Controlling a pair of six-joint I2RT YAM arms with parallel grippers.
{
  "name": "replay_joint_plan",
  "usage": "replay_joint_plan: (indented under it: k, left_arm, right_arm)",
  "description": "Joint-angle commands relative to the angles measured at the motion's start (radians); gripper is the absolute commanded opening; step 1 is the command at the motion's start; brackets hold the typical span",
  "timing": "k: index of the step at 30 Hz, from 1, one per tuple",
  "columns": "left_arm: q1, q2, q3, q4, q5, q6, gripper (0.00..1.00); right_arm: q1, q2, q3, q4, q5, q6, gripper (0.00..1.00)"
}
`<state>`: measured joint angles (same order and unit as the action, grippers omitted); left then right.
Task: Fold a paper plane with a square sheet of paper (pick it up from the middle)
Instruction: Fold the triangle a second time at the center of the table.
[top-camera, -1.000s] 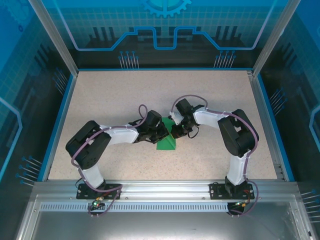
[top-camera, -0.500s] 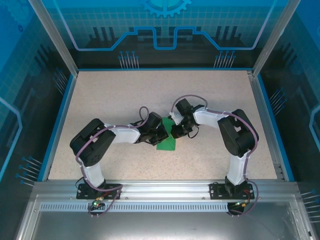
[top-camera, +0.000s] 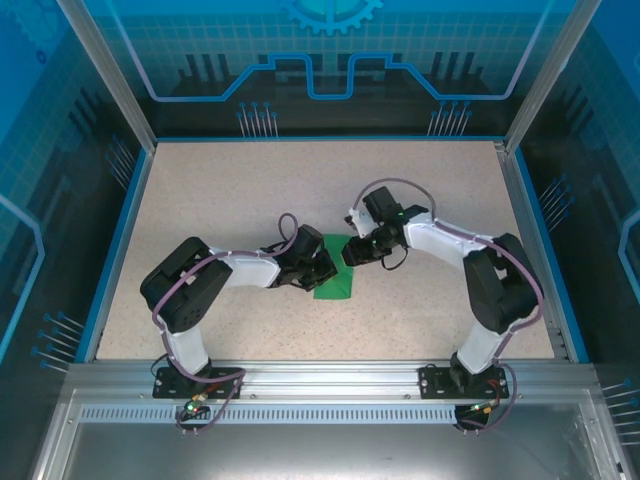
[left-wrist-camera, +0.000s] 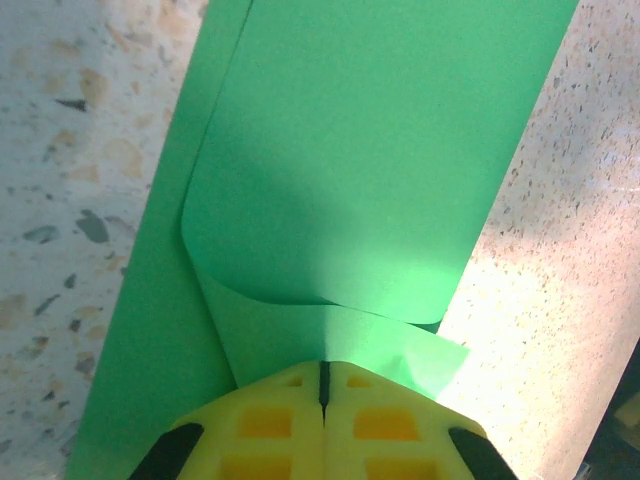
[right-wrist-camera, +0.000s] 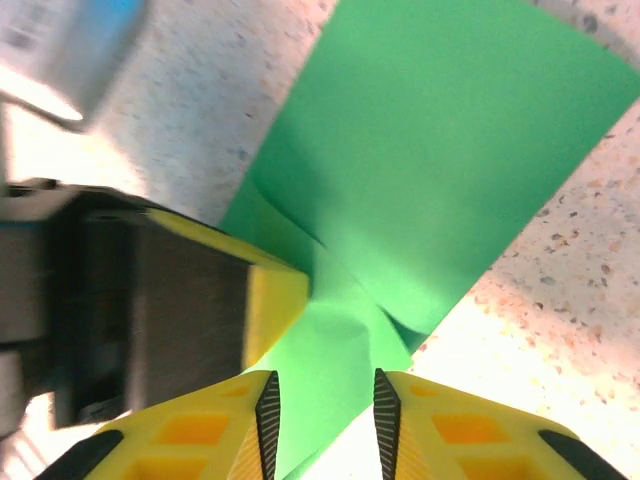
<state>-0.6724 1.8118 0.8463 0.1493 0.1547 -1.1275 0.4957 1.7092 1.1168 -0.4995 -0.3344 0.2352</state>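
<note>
At centre of speckled beige table (top-camera: 220, 200), bright green folded paper sheet (top-camera: 336, 286) lies. My left pincer (left-wrist-camera: 323, 370) clamps its curled edge; my right pincer (right-wrist-camera: 325, 392), jaws parted above flap, has just re-angled: fold now flatter, crease setting.

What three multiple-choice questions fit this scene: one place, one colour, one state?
1. Where does the thin bright green paper sheet lie?
A. At the far left corner
B. Between the left hand and the right hand
C. Hanging off the near edge

2. What colour are the left hand's fingers?
A. Red
B. Yellow
C. White

3. How are those fingers set?
A. Closed on the sheet's curled-up edge
B. Wide apart
C. Flat on bare table

Answers: 1 B, the top view shows green between both hands; 2 B, the left wrist view shows yellow; 3 A, they meet where the curl runs in.
</note>
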Motion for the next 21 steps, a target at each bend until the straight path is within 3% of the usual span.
replay_joint_plan:
  k: [1,7,21]
  left_arm:
    - [-0.004,0.024,-0.036,-0.091,-0.020,0.003,0.00]
    - [-0.007,0.024,-0.023,-0.094,-0.017,0.007,0.00]
    - [-0.008,0.028,-0.012,-0.097,-0.014,0.011,0.00]
  right_arm:
    - [0.003,-0.046,-0.054,0.025,-0.119,0.077,0.28]
    - [0.067,-0.038,-0.117,0.090,-0.189,0.166,0.13]
    - [0.100,0.084,-0.127,0.117,-0.184,0.218,0.10]
